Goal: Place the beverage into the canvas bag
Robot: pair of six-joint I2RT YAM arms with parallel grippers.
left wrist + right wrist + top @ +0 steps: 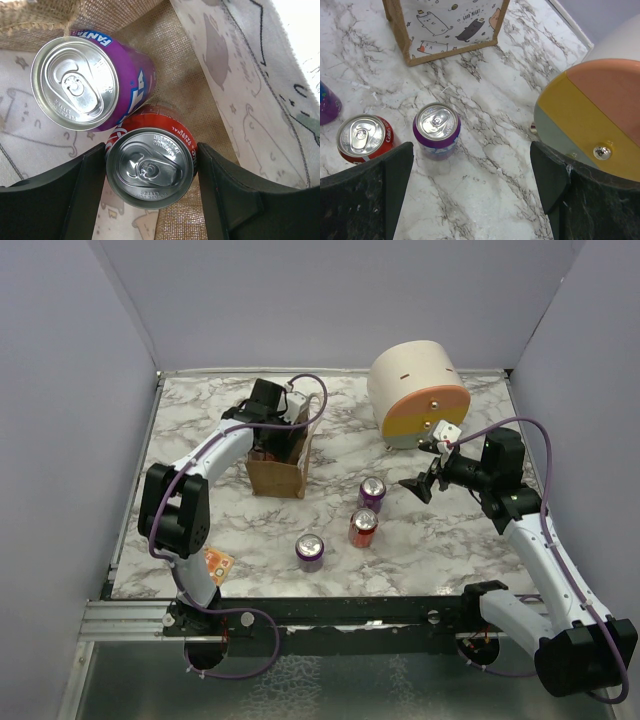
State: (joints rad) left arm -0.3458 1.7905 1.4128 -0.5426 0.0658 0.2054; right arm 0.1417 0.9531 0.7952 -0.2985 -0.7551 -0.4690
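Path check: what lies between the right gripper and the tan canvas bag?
An upright purple soda can on the marble tabletop; top and right wrist views show it.

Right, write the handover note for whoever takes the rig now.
Left gripper: inside the bag, shut on a red can, beside a purple can already in there.
Right gripper: open, over the table, holding nothing.
Done: one can bagged; the red can is in but not yet released.
Left: release and withdraw, then bag the far purple can, second red can and near purple can.
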